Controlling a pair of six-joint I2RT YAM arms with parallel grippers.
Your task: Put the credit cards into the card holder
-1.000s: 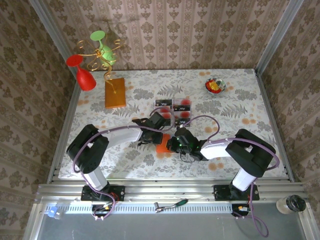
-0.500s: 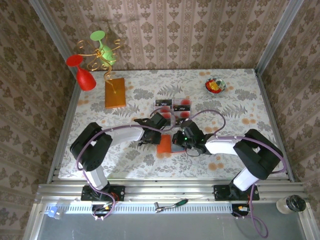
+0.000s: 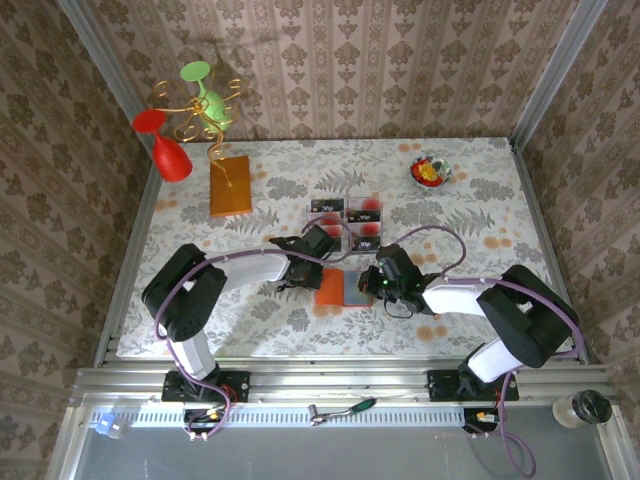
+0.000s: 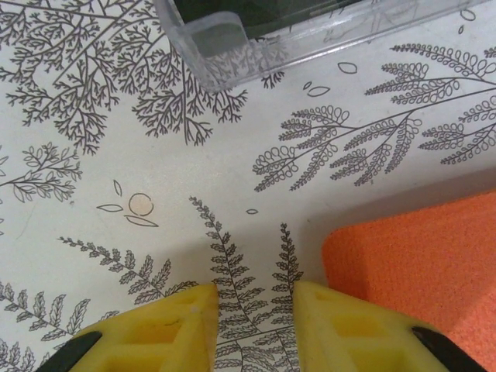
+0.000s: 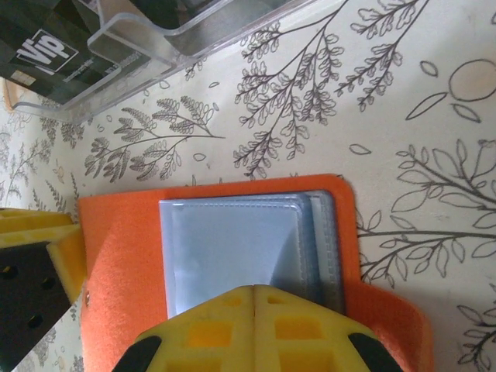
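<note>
Fern-printed cloth (image 3: 480, 230) lies under everything. On it the right claw (image 5: 256, 302) is clenched, its yellow tips meeting with no gap over the card holder (image 5: 124, 256). Whether a thin sleeve edge is pinched between them I cannot tell.

A second ago that claw sat on a closed orange cover. It has since drawn away toward 3 o'clock, and the holder now lies open with its grey-blue sleeves up. The left claw (image 4: 254, 310), at the holder's 9 o'clock, has narrowed but is released. Only cloth shows in its gap, and one finger sits just at the orange edge.

So the pocket looks ready, and I judge loading has not begun, since the visible sleeve is empty. At 12 o'clock from the holder, the clear tray (image 3: 330, 232) holds the credit cards (image 3: 365, 210), several with black and red faces. Well off at 1 o'clock, a small bowl (image 3: 432, 172) holds red and yellow bits.
</note>
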